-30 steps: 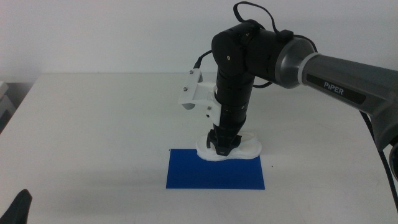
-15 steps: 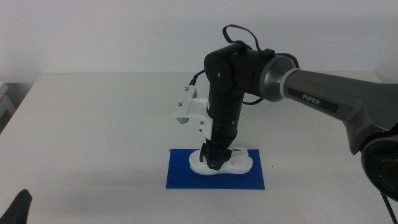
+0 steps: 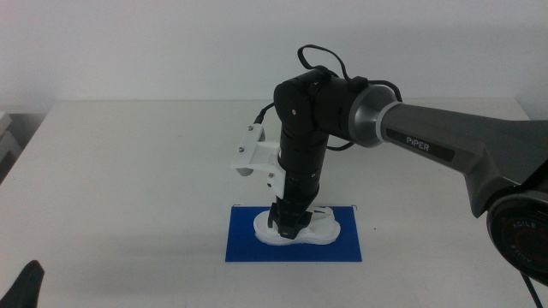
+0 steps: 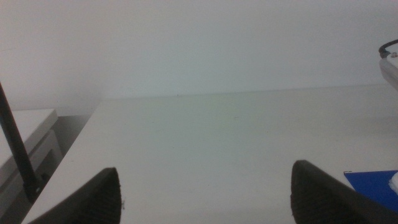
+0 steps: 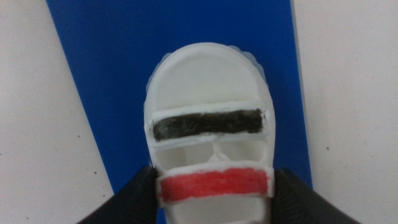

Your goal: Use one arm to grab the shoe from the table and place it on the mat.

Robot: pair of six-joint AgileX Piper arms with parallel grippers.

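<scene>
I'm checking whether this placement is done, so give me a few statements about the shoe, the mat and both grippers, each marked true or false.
1. The shoe lies over the mat. True.
2. The right gripper has let go and risen clear of the shoe. False: its fingers sit against both sides of the shoe, by the red strap.
3. The black strap is nearer the toe than the red strap. True.
4. The left gripper is holding the mat. False: it waits open and empty near the table edge, apart from the mat.
5. The mat is red. False: it is dark blue.
</scene>
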